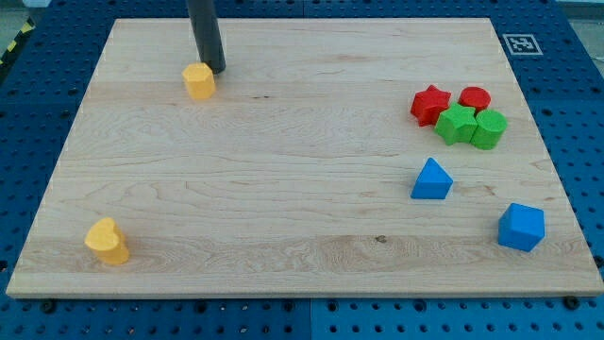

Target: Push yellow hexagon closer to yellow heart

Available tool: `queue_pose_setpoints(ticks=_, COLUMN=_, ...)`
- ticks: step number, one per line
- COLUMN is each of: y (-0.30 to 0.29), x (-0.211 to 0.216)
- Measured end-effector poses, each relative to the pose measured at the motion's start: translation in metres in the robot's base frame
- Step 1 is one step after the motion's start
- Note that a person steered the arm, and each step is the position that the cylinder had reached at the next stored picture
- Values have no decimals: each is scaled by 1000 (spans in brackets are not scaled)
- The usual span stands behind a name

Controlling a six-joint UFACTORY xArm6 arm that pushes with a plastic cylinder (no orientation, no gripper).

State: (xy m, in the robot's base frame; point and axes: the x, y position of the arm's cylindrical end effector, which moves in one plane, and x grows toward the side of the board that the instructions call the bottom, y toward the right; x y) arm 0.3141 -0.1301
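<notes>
Board [302,236] of pale wood fills most of the view, lying on a blue pegged table [28,104], with a small black-and-white marker tag [520,43] at its far right corner. We have no fingers or jaws to report, only a straight dark rod; my tip [215,70] rests on the wood in the far left part of the board. The yellow hexagon [199,81] sits just beside my tip, on its near left side, so close that we cannot tell whether the two touch.

The yellow heart [108,241] lies well apart from the hexagon, near the near left corner of the board. Bare wood is all we see between the two yellow blocks, and nothing stands on the line between them.

The other blocks are all on the right side, well away from both. A tight cluster sits toward the far right: a red star [430,104] and a red round-topped block [475,97] behind, a green star [457,125] and a green block [489,129] of unclear shape in front, all pressed against one another. Nearer to us, a blue triangle [431,179] stands alone, and a blue block [521,227] with angled faces sits further right and nearer the near edge.
</notes>
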Motion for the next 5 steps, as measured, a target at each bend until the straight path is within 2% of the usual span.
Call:
queue_pose_setpoints(ticks=2, y=-11, x=13)
queue_pose_setpoints(ticks=5, y=-19, x=65)
